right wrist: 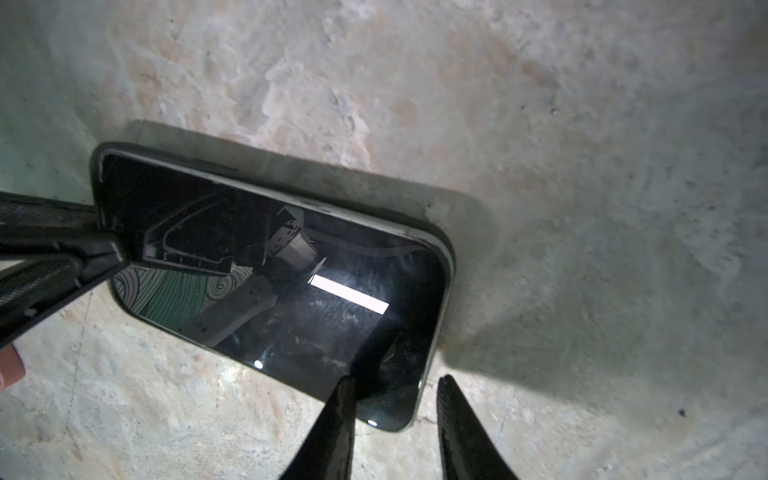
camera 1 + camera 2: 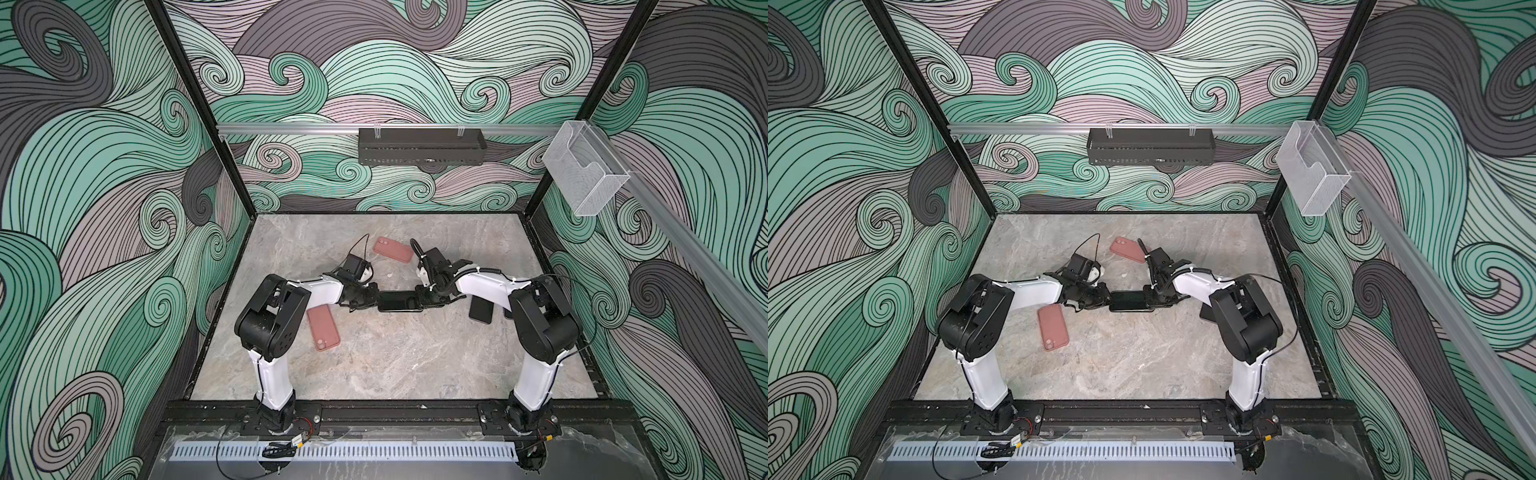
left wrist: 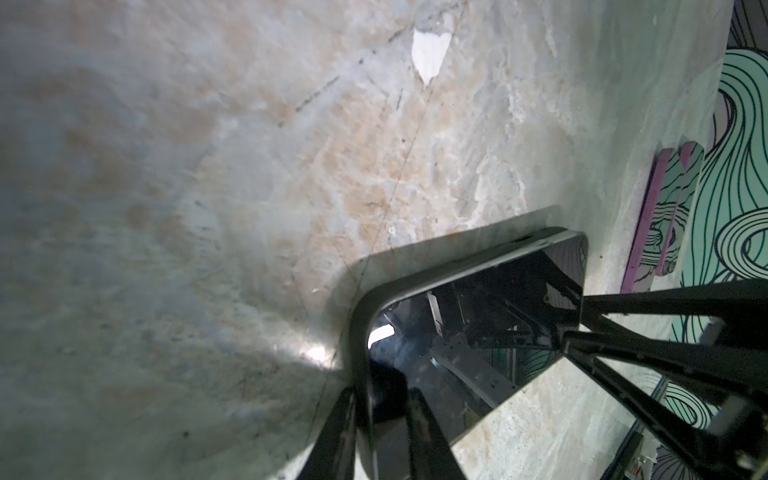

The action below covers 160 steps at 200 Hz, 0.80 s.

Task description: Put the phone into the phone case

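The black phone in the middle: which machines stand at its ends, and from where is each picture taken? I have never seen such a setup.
Two robot arms work on a marble table. Both top views look down from above; each wrist view comes from a camera on one arm. The left gripper has its jaws part open around one end of the black phone; the right gripper straddles the other end, jaws apart. A near pink case, a far pink case and a second dark phone lie around.

The left arm (image 2: 272, 374) and right arm (image 2: 536, 376) have white links, bulky black joints and thin black cables; left gripper (image 2: 377, 301) and right gripper (image 2: 421, 300) are black.
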Motion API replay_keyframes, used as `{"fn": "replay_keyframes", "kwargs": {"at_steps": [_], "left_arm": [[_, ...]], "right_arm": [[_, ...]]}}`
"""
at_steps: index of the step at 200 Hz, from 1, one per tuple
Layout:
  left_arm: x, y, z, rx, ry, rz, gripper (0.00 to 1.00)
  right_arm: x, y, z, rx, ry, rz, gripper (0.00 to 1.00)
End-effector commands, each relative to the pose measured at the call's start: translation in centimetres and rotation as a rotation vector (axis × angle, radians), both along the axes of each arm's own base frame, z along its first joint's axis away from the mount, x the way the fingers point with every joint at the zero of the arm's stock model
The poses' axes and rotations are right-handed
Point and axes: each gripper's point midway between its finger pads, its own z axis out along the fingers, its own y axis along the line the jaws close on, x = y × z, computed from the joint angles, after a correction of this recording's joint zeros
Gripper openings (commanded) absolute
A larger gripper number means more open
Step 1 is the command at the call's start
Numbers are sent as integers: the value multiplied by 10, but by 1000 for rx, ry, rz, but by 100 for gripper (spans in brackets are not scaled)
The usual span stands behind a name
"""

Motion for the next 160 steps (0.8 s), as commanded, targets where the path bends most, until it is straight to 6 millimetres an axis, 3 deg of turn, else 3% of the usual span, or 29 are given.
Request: {"fn": "replay_keyframes", "kwargs": {"at_steps": [1,40,160], "left_arm": [[-11,8,-14,63,57,2,25],[-11,10,-15,79,57,3,25],[-8,11,-11,88,44,1,24]], "right_arm": [[1,-9,13,-41,-20,5,31],[-2,-13,16,-65,-23,5,28],[-7,-19,-10,-157,21,17,26]]}}
